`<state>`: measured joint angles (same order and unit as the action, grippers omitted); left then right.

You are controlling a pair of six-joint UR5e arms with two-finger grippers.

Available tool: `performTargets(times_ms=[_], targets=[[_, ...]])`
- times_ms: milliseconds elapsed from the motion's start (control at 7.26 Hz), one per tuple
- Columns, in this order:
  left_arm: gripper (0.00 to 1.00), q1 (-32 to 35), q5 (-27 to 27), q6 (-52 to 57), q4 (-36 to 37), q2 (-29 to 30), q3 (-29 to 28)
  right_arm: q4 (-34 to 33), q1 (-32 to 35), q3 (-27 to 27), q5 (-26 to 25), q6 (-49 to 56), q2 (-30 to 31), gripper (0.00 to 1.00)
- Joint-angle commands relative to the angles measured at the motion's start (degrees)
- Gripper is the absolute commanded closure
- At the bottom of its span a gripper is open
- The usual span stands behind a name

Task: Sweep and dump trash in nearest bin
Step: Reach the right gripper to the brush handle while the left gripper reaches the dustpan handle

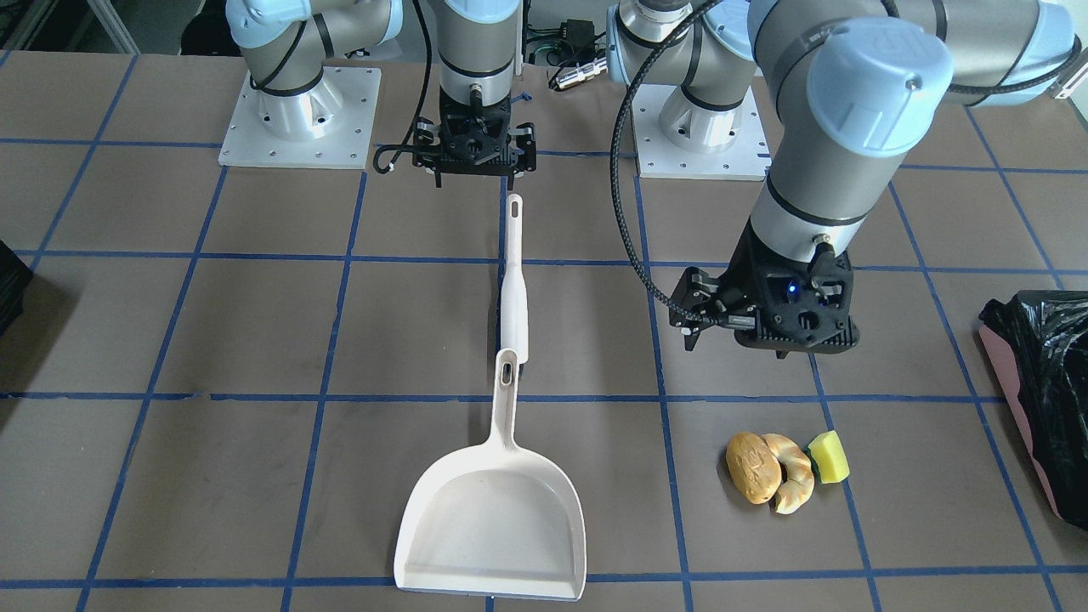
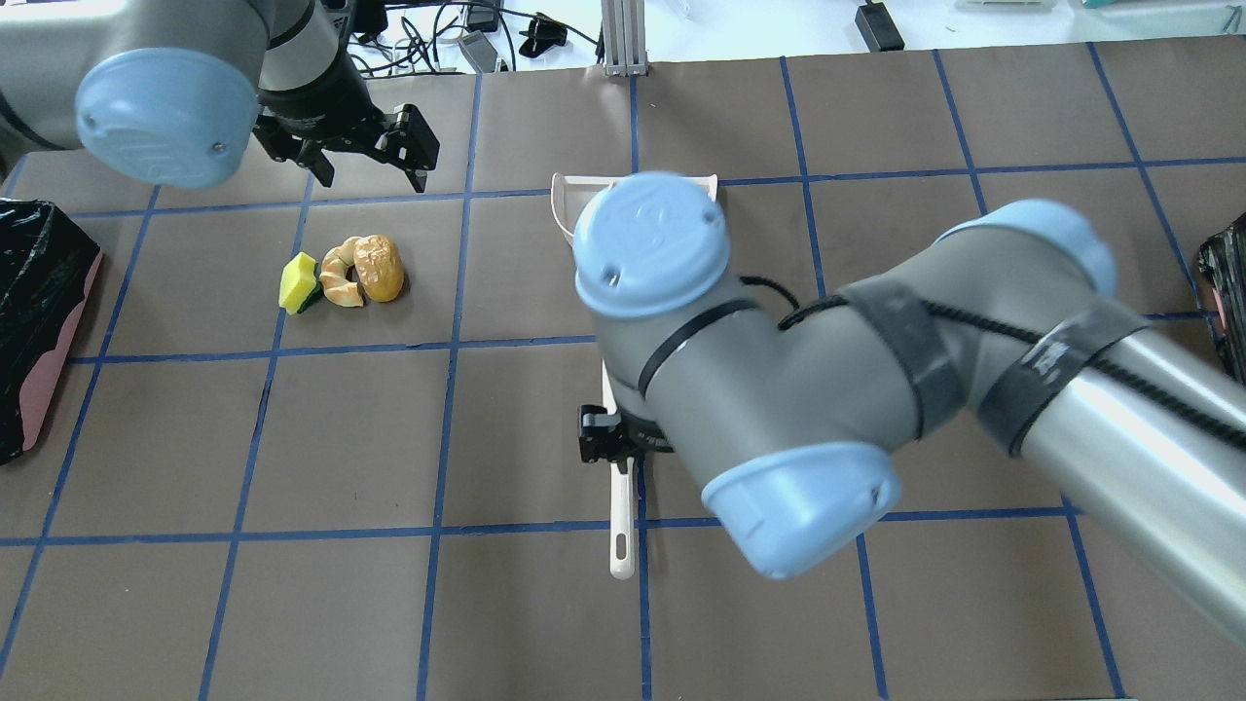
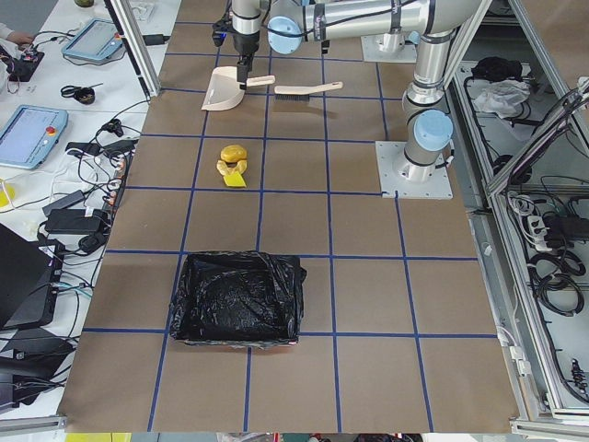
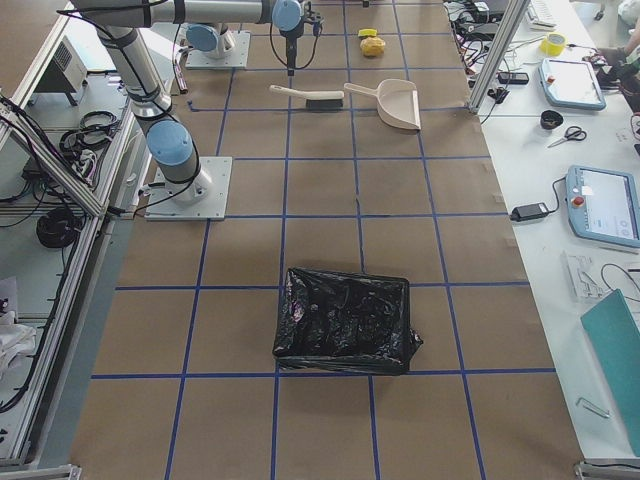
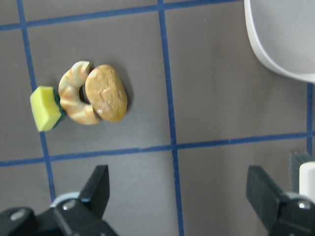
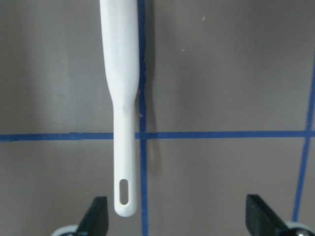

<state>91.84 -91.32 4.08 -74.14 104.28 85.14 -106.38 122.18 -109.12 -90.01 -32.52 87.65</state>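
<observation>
The trash lies in a tight cluster on the table: a brown bread roll (image 1: pixel 752 467), a tan croissant (image 1: pixel 795 482) and a yellow sponge block (image 1: pixel 829 456). They also show in the left wrist view: roll (image 5: pixel 106 93), croissant (image 5: pixel 74 96), sponge (image 5: pixel 45 108). My left gripper (image 1: pixel 735 344) hangs open and empty above the table, just robot-side of the cluster. The pink-sided bin (image 2: pixel 39 312) with its black bag stands at the table's left end. My right gripper (image 6: pixel 177 221) is open over the free end of the white brush handle (image 6: pixel 120 73).
The cream-white dustpan (image 1: pixel 493 527) lies mid-table, its handle overlapping the brush (image 1: pixel 514 280), which points toward the robot. A second black-lined bin (image 4: pixel 345 320) stands at the table's right end. Blue tape lines grid the brown table.
</observation>
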Motion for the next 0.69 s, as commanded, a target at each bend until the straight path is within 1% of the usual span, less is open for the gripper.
performTargets(times_ms=[0,276,413,551], targets=[[0.0,4.8,1.3,-3.7,4.2,7.6,-4.0,-9.2,5.9,-3.0,3.9,-10.6,-7.3,0.07],[0.0,9.3,1.5,-9.0,5.1,10.7,-4.9,-9.5,6.3,-3.4,3.6,-9.8,-8.1,0.15],[0.0,11.0,1.5,-12.1,5.1,11.5,-4.7,-9.4,6.3,-3.8,3.4,-6.8,-8.2,0.15],[0.0,11.6,1.5,-12.7,4.8,11.6,-3.9,-9.4,5.1,-4.6,3.3,-6.1,-7.9,0.15]])
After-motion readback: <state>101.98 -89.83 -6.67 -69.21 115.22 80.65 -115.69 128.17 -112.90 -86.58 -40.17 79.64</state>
